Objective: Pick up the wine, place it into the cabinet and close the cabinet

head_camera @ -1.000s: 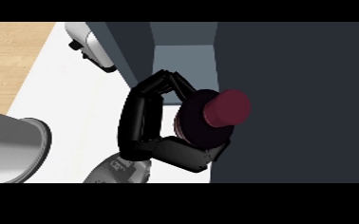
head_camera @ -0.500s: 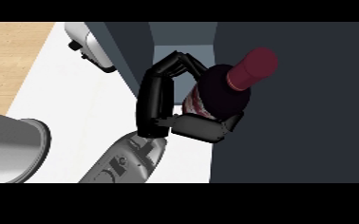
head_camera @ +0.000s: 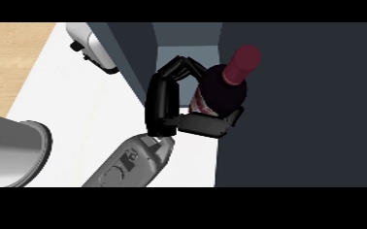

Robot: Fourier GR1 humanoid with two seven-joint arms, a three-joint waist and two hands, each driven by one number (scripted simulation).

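- The left hand (head_camera: 166, 104) curls round a dark wine bottle (head_camera: 224, 89) with a red cap, tilted at the dark grey cabinet (head_camera: 301, 102) opening.
- The bottle's red-and-white label shows no readable writing.
- White counter (head_camera: 79, 106), wooden floor at far left.

- The counter (head_camera: 79, 102) has a white top that runs from the upper left down to the lower middle of the view.
- A strip of pale wood (head_camera: 22, 58) borders it along the left edge.
- A white appliance (head_camera: 93, 48) with a dark underside stands on the counter near the top.
- A round grey metal pot (head_camera: 18, 155) sits at the lower left, cut off by the view's edge.
- The dark cabinet (head_camera: 301, 106) rises along the counter's right side.
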